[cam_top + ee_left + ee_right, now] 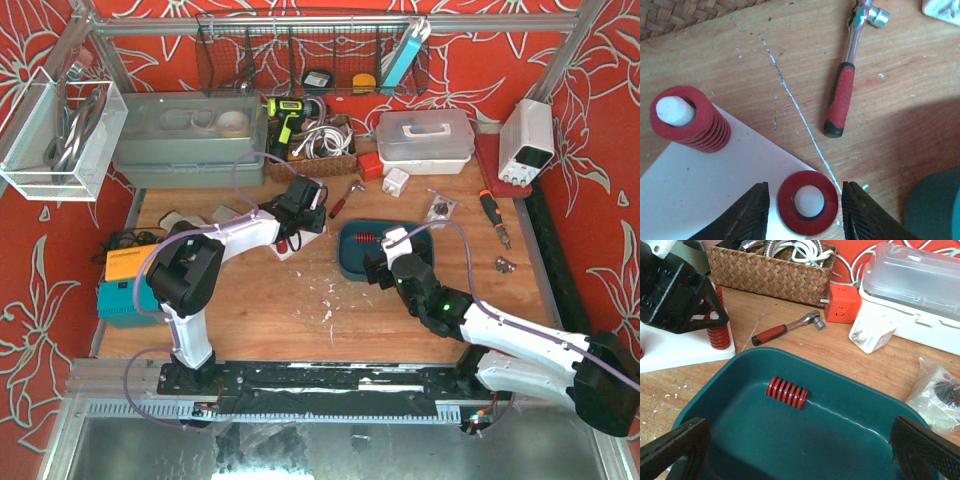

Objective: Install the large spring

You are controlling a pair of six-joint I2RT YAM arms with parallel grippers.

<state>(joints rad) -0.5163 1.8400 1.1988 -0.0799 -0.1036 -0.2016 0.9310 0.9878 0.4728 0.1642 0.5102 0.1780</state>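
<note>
A white base block (700, 185) holds three pegs, each with a red spring. A red spring (687, 122) stands on the far peg. A second red spring (807, 202), seen end-on, sits over the near peg. My left gripper (805, 210) is open, with one jaw on each side of this spring and a small gap to each. Another red spring (786, 392) lies on its side in the teal tray (850, 390). My right gripper (800, 455) is open and empty, hovering over the tray's near part. In the top view the left gripper (300, 215) is over the block and the right gripper (385, 262) is at the tray (350, 262).
A red-handled ratchet (845, 85) lies on the wood just beyond the block. A wicker basket (770, 270), an orange cube (842, 302), a white plug adapter (870, 332) and a clear lidded box (920, 285) stand behind the tray. A bag of parts (940, 395) lies at its right.
</note>
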